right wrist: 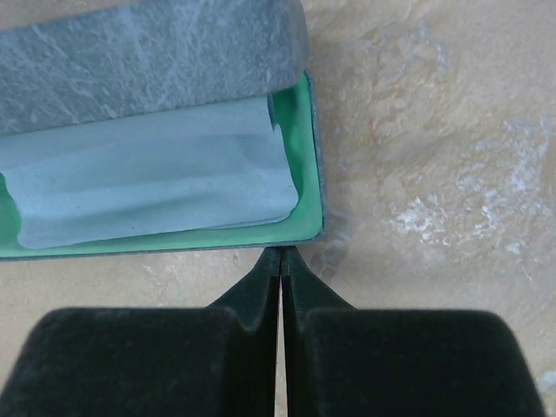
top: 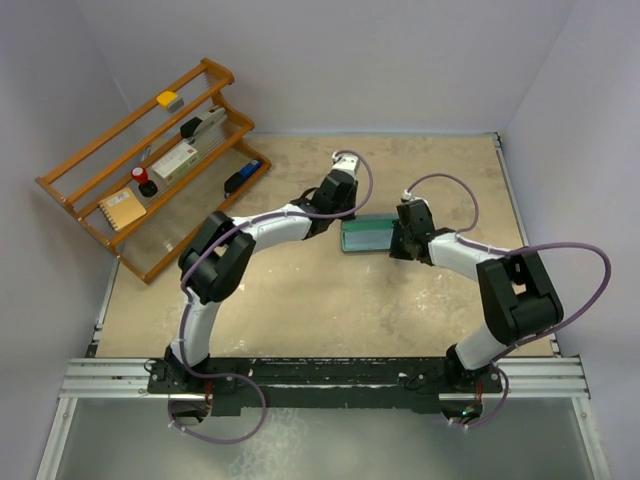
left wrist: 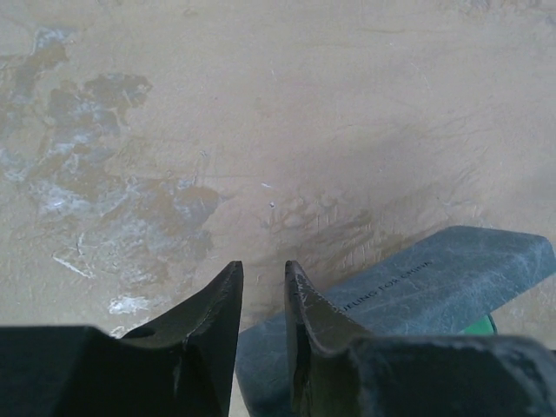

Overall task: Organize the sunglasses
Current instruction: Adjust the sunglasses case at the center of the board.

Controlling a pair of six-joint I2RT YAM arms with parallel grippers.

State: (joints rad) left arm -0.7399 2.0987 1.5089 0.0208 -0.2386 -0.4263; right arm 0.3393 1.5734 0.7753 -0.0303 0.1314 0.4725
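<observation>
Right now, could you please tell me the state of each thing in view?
Glasses case: open, lid raised.
Cloth: lying inside the case.
Left gripper: jaws slightly apart.
Right gripper: shut, holding nothing.

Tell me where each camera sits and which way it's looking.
Top: above and behind the bases, looking down on table, rack and both arms.
Left wrist: looks down past the left gripper, fingers apart, at table and case.
Right wrist: looks down past the shut right gripper into the open case.
All three share the case.
</observation>
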